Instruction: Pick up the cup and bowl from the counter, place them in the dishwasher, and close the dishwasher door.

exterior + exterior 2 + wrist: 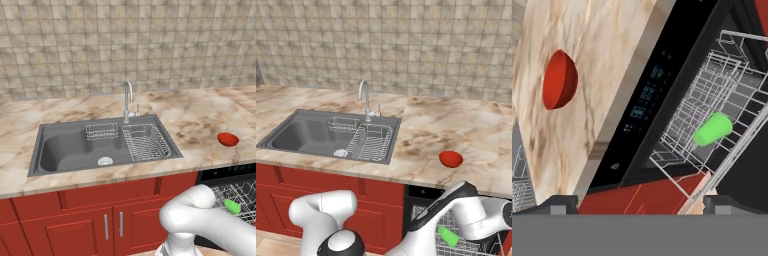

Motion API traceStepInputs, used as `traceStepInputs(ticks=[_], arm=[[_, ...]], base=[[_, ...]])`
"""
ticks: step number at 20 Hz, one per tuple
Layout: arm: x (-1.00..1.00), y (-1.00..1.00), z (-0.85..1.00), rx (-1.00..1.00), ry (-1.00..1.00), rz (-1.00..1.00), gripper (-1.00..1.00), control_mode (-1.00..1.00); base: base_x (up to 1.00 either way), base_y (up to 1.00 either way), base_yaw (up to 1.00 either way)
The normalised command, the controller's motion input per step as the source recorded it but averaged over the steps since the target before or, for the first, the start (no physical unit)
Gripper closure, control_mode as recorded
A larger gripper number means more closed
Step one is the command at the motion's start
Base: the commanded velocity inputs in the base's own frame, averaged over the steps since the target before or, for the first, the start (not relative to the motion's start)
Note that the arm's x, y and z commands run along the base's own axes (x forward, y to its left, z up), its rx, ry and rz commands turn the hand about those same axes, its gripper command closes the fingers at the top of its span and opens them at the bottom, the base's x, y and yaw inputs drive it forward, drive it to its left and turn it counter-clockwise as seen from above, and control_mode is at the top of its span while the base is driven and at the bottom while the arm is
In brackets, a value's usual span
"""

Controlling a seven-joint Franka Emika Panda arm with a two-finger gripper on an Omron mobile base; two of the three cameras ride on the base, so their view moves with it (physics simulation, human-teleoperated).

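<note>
The claw (pixel 640 202) stands with its two dark finger tips (pixel 559 204) wide apart at the bottom of the hand view, and nothing lies between them; it holds no object.

Ahead of the claw and toward its right finger, the green cup (pixel 713 129) lies on its side on the white wire rack (pixel 699 100) inside the dishwasher (pixel 677 107). The rack is pulled out and the appliance is open. The dark control strip (pixel 644 95) with small lit symbols runs diagonally just beyond the claw, between the rack and the counter (pixel 607 60).

The red bowl (pixel 559 80) sits on the counter, well ahead of the claw on its left-finger side and well apart from the cup. In the base views the bowl (pixel 228 139) rests upright on the marble near the front edge, above the dishwasher opening. The cup (pixel 448 236) shows in the rack below, partly behind the white arm (pixel 476 212).

The grey sink (pixel 102 142) lies further along the counter.
</note>
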Motion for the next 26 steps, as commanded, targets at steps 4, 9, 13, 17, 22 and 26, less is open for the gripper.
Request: traceStepInputs(ticks=[4,9,13,17,22,26], arm=[[0.00,0.12,0.46,0.00,0.00,0.00,-1.00,-1.00],[0.03,0.13,0.25,0.00,0.00,0.00,-1.00,-1.00],[0.08,0.15,0.10,0.00,0.00,0.00,-1.00,-1.00],[0.04,0.16,0.16,0.00,0.00,0.00,-1.00,-1.00],[0.12,0.13,0.17,0.00,0.00,0.00,-1.00,-1.00],[0.18,0.12,0.06,0.00,0.00,0.00,-1.00,-1.00]], base=[[0.00,0.00,0.00],[0.00,0.00,0.00],[0.00,0.00,0.00],[0.00,0.00,0.00],[0.00,0.00,0.00],[0.00,0.00,0.00]])
